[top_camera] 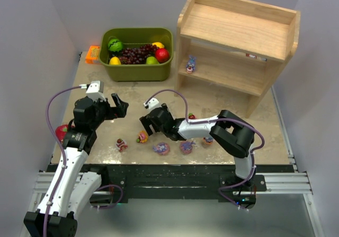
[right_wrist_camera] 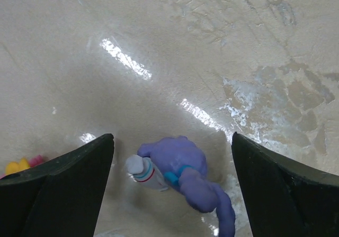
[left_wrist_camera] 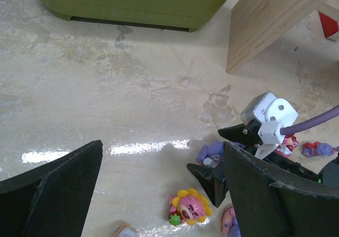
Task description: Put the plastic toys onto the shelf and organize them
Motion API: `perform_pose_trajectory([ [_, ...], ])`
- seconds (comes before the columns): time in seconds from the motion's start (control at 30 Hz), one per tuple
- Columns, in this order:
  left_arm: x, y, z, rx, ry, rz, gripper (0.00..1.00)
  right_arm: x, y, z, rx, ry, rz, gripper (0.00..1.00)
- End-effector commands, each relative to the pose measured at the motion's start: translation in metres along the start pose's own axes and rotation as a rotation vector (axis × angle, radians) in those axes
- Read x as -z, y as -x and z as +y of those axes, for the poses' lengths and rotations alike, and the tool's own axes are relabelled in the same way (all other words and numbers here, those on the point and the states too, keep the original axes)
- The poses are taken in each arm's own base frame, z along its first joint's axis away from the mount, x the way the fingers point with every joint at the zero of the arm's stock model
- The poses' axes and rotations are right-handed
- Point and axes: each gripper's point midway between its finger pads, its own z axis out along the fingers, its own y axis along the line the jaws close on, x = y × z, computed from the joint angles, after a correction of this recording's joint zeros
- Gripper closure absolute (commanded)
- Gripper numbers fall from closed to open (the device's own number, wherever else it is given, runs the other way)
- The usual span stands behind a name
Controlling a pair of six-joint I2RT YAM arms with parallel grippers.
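A blue-purple bunny [right_wrist_camera: 177, 163] holding a small white tube lies on its side on the table. My right gripper [right_wrist_camera: 172, 141] is open, low over the table, with one jaw on each side of the bunny and not touching it. The bunny also shows in the left wrist view [left_wrist_camera: 213, 152], between the right gripper's black fingers [left_wrist_camera: 211, 180]. My left gripper [top_camera: 119, 105] is open and empty above the table, left of the right gripper [top_camera: 146, 124]. A flower-topped pink bear [top_camera: 142, 137] lies just in front. One bunny [top_camera: 190, 63] stands on the lower tier of the wooden shelf [top_camera: 238, 33].
Several more figurines [top_camera: 161, 148] lie in a row near the table's front edge, with one [top_camera: 192, 116] beside the right arm. An olive-green bin [top_camera: 139, 67] of fake fruit stands at the back left. A red object [top_camera: 62, 132] sits at the left edge.
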Motion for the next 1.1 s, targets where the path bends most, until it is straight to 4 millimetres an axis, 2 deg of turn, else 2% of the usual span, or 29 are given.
perform_pose_trajectory([
  [0.0, 0.001, 0.009, -0.001, 0.000, -0.004, -0.031, 0.01, 0.022, 0.041, 0.002, -0.196, -0.148, -0.072, 0.03],
  [0.03, 0.001, 0.010, -0.001, 0.000, -0.004, -0.036, 0.01, 0.020, 0.036, 0.003, -0.268, -0.169, -0.057, 0.03],
  [0.23, 0.001, 0.009, -0.001, -0.001, -0.006, -0.035, 0.01, 0.019, 0.021, -0.004, -0.436, -0.287, -0.033, 0.02],
  [0.5, 0.002, 0.010, -0.002, -0.001, -0.010, -0.036, 0.01, 0.020, 0.001, -0.025, -0.513, -0.470, -0.001, 0.01],
  [0.7, 0.002, 0.010, -0.003, -0.003, -0.017, -0.037, 0.00, 0.021, 0.005, -0.016, -0.616, -0.487, -0.031, 0.02],
  [0.9, 0.002, 0.010, -0.004, -0.005, -0.019, -0.036, 0.00, 0.017, 0.012, 0.008, -0.694, -0.478, -0.031, 0.01],
  [0.93, 0.002, 0.010, -0.004, -0.004, -0.019, -0.036, 0.01, 0.015, 0.003, 0.009, -0.714, -0.495, -0.013, 0.01],
  [1.0, 0.002, 0.010, -0.004, -0.006, -0.020, -0.037, 0.00, 0.014, 0.002, 0.009, -0.733, -0.508, -0.010, 0.01],
  [1.07, 0.002, 0.010, -0.004, -0.007, -0.021, -0.037, 0.00, 0.015, -0.010, 0.004, -0.739, -0.564, 0.013, 0.01],
])
